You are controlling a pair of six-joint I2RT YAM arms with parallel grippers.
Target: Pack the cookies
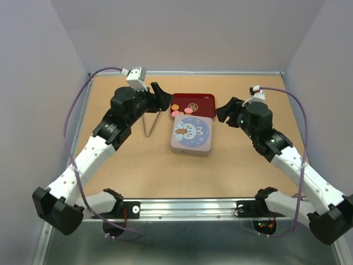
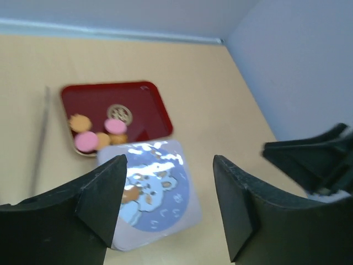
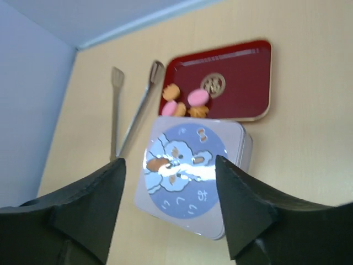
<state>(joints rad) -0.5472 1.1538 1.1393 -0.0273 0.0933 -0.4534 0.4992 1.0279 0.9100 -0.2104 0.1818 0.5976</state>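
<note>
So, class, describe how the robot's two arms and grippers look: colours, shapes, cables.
Both the left arm and right arm have white links with black joints. A purple cable loops along each. The left gripper and right gripper have wedge-shaped black fingers.

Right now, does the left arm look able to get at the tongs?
Probably yes: the tongs lie uncovered well below the open left gripper, and nothing sits between them.

Left wrist view blurred: small orange and pink cookies [image 2: 94, 135] beyond the left claw [image 2: 170, 168] are blobs, count unclear. Square silver rabbit-lid tin [image 2: 160, 182] has its near corner hidden behind the claw. Thin metal tongs [image 2: 39, 143] smear into one line.
</note>
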